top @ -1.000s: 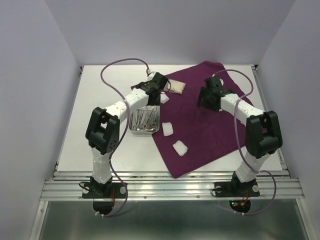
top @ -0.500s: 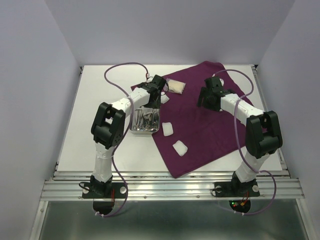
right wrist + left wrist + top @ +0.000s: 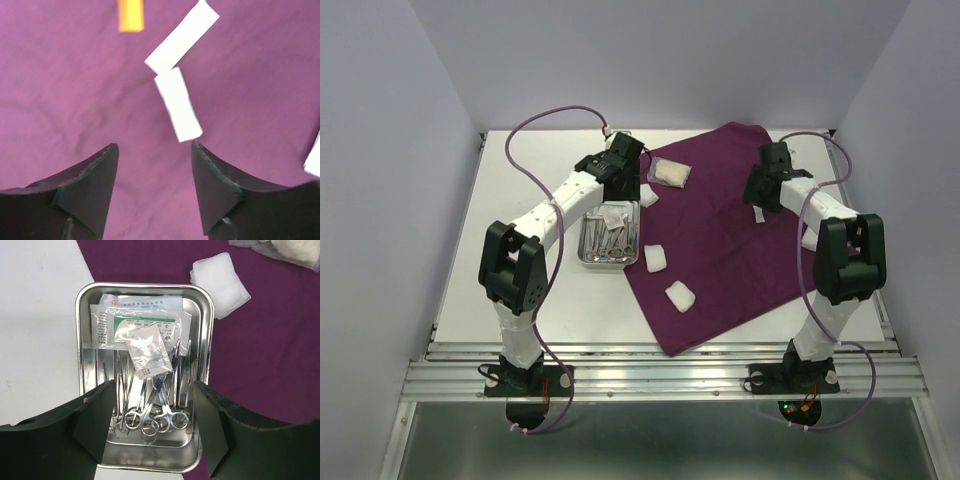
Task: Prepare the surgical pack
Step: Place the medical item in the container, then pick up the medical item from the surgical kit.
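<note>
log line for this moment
left hand open above shiny steel tray | right hand open above dark-purple cloth | tray holds silver scissors, clear packets

Bright, even, diffuse light from above; shadows faint and soft.
The small shiny rectangular steel tray [image 3: 150, 456] is in sharp focus, with mild glare on its walls; the right wrist view is soft, the large dark-purple cloth [image 3: 75, 100] and white paper strips [image 3: 178, 106] blurred.

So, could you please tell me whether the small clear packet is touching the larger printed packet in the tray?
Touching. The left wrist view shows the small clear packet lying on the larger printed packet, overlapping its lower edge.
</note>
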